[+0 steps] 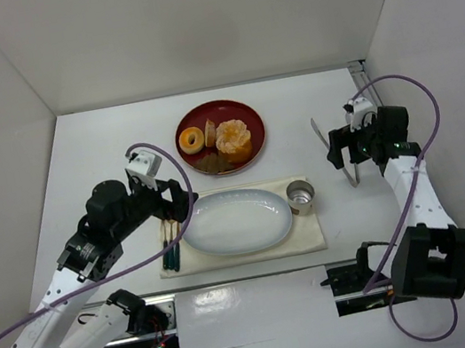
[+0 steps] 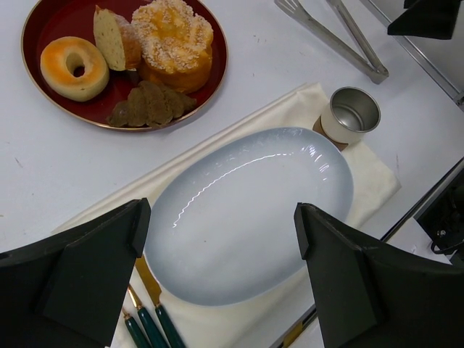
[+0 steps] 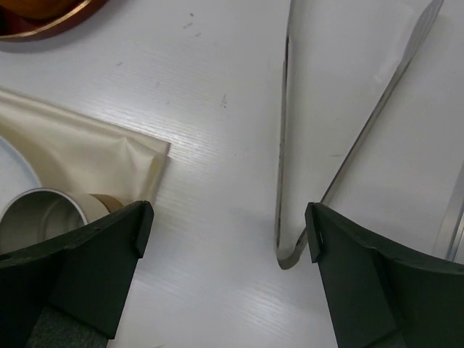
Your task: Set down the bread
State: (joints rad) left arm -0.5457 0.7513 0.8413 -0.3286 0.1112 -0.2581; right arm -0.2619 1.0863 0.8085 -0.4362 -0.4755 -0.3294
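Both arms sit at the near edge of the table. L claw [image 1: 182, 204] hangs over the far-left end of the white plate [image 2: 246, 217]. Its two fingers are spread very wide w/ nothing between them but air, so it holds nothing.

Next comes the cream cloth [image 1: 311, 237]. On it lie the white plate, some green-handled sticks [image 2: 163, 322] on the left, and a small metal cup [image 1: 301, 198] on the right. Nothing is on the white plate.

R claw [image 3: 228, 217] is out to the right, low over the metal tongs [image 3: 281, 145]. It is wide open too. The round end of the tongs lies btw its fingers, closer to the right one. Can't tell if a finger touches the tongs, but it has no grip on them.

Farther back is the red plate [image 1: 252, 119]. The bread [image 2: 73, 67], a little ring w/ a hole, lies at the left side of it. Just beside it are a tan slice [image 2: 112, 38], a big bumpy orange lump [image 2: 172, 43], and some brown bits [image 2: 148, 101].

Step now: prob. the very start. The bread is not picked up yet and no claw is near it. It looks like R arm is set to grab the tongs first.

Next move needs: R claw goes down and squeezes both tong arms, not too hard. Then it must lift them and reach over to the ring w/o bumping the cup or the lump.
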